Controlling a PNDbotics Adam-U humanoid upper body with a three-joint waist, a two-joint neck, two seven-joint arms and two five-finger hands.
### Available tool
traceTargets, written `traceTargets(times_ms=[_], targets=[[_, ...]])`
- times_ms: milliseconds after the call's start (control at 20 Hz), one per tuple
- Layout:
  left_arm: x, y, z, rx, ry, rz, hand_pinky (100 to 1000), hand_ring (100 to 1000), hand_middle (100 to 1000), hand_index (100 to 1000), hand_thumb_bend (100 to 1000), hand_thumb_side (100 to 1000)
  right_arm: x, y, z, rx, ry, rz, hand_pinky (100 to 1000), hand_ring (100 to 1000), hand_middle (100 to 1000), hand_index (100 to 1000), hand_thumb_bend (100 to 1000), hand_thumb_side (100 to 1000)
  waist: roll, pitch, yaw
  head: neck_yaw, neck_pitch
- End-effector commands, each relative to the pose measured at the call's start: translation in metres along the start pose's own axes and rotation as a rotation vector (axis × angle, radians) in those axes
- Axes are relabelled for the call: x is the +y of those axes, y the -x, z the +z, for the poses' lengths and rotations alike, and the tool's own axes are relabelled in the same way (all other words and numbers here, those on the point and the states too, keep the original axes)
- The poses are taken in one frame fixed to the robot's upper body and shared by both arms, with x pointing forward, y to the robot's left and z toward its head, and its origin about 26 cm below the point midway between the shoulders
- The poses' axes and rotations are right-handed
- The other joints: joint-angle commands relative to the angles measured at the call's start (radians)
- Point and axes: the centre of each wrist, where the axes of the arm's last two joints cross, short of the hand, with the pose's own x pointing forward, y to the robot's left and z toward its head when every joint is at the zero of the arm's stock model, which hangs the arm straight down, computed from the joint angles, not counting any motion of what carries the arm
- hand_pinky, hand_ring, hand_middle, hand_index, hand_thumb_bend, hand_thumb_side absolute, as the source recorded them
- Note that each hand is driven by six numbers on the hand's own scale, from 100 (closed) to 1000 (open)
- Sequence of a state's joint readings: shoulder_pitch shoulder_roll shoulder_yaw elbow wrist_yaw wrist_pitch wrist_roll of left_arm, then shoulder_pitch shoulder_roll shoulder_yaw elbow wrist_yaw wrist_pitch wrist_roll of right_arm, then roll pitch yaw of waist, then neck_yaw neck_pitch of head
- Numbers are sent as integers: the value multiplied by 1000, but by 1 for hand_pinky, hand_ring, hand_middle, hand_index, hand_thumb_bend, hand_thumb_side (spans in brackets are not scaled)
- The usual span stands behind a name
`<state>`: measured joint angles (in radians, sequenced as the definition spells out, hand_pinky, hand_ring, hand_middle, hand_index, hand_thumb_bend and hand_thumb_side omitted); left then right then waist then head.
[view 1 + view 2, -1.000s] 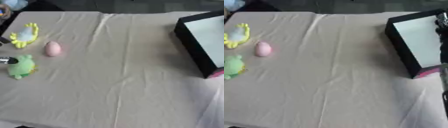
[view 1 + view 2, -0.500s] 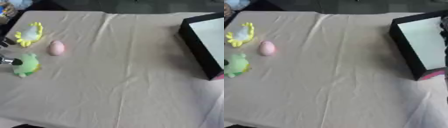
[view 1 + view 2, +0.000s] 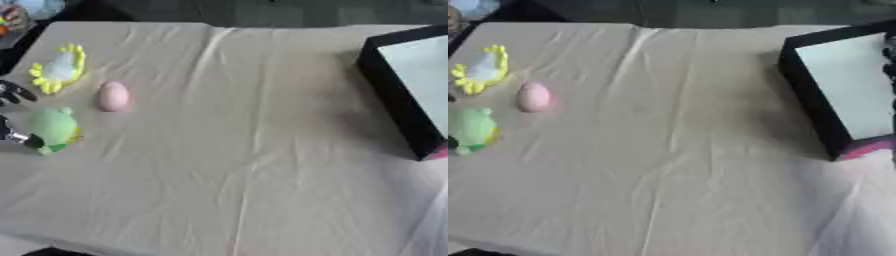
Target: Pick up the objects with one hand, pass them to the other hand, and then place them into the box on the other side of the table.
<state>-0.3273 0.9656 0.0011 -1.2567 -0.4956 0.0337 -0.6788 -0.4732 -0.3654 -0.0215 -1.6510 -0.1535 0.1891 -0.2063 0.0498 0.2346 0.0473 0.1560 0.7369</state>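
- I see my left hand (image 3: 12, 134) at the left edge, above the green toy (image 3: 52, 128); finger state unclear.
- Pink egg (image 3: 113, 96) and yellow toy (image 3: 58, 68) lie nearby on the cloth (image 3: 245, 150).
- Black box (image 3: 842, 95) sits far right.

No readable text, labels or numbers anywhere.

The black box (image 3: 815, 107) at the right shows plain dark walls, a pale blank inside and a pink patch at its near corner, with no lettering to make out. The cloth-covered surface (image 3: 245, 150) is unmarked, and the yellow toy (image 3: 58, 68), pink egg (image 3: 112, 96) and green toy (image 3: 54, 128) at the left carry no print.
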Motion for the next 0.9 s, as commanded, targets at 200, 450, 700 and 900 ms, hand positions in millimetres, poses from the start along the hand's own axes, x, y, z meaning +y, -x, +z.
traceTargets(times_ms=[200,450,700,900], targets=[[6,5,1,56,2,-38,900,914,894,902,813,382,-4,-5,-1,-16,-4,20,1000,971,960,1000,100,763,12,-9,1,15,2],[-4,3,-8,70,-10,-25,898,911,889,899,787,382,-4,-2,-1,-7,-5,20,1000,971,960,1000,100,767,10,-8,0,36,-3],[-11,0,-16,65,-1,-14,896,907,888,884,749,369,-4,-1,0,-2,-6,19,1000,971,960,1000,100,770,8,-6,0,38,-6],[-13,-2,-19,70,-4,-21,893,905,885,864,699,291,-4,1,0,6,-5,19,1000,971,960,1000,100,773,7,-5,0,40,-7]])
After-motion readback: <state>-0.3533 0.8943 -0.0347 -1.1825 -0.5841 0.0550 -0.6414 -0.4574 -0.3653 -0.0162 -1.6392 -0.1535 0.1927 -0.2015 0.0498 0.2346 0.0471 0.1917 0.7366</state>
